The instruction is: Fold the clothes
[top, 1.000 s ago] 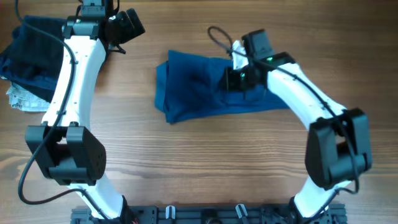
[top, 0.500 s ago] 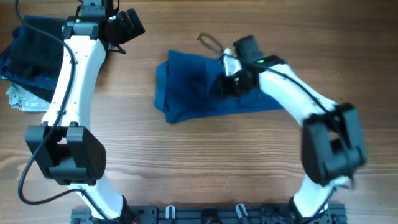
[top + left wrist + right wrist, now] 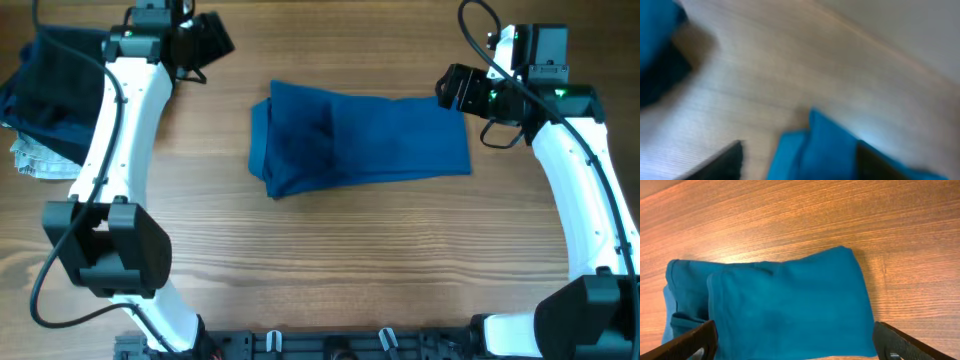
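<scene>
Moved: right gripper [image 3: 447, 88] has come off the T-shirt [image 3: 370, 140] to just past its right end.
Right fingers [image 3: 690, 342]: spread wide, empty.
Left gripper [image 3: 212, 42]: fingers apart, blurred, holding nothing, far left.
T-shirt: folded flat, mid-table [image 3: 330, 260].
Dark garments [image 3: 50, 90]: piled at the far-left corner.

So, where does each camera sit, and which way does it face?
Overhead: above the table, facing straight down; T-shirt, left arm, right arm, left gripper, right gripper.
Left wrist: on the left arm, blurred, facing across the table; its dark fingers show below.
Right wrist: on the right arm, facing down at the T-shirt; its fingers in the lower corners.
Shared: overhead and right wrist show the T-shirt.
</scene>
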You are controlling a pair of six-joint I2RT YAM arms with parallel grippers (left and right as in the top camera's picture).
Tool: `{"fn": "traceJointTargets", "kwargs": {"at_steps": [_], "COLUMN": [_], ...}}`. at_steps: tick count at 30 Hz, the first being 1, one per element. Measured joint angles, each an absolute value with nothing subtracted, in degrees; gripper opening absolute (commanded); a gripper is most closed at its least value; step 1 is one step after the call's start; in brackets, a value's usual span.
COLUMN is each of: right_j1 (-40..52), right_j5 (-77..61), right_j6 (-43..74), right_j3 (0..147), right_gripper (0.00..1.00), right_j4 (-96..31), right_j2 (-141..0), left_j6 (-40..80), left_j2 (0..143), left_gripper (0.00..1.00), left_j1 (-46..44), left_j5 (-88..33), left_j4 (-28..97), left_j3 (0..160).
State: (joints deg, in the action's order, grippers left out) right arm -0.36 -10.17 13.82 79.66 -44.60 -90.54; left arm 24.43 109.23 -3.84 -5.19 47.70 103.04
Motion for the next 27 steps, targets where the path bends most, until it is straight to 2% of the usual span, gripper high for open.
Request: {"fn": "traceJointTargets", "kwargs": {"at_steps": [5,10,18,27], "right_j1": [-0.36,-0.36,-0.36,-0.36], "right_j5": [-9.98,-9.98,-9.98,-9.98], "right_j6": [13.82,13.82,13.82,13.82], "right_j3": [79.66,79.66,79.66,79.66], "right_gripper": [0.99,1.0,0.99,0.99], "right_j4": [-44.58,-44.58,-44.6,-44.58], "right_j2": [-90.54,-90.54,-90.54,-90.54], "left_j6": [24.4,24.4,24.4,24.34], "left_j2": [113.38,120.29,128.62,125.16], "left_gripper": [0.04,0.04,0.04,0.04], "left_j1": [-13.3,-19.86,-21.3,-21.76], "left_j5": [-7.77,-6.72,-5.69,0.89], "left_j4": [58.89,60.88,57.78,57.82], "left_j3": [103.04,101.91,97.69,97.3]}}
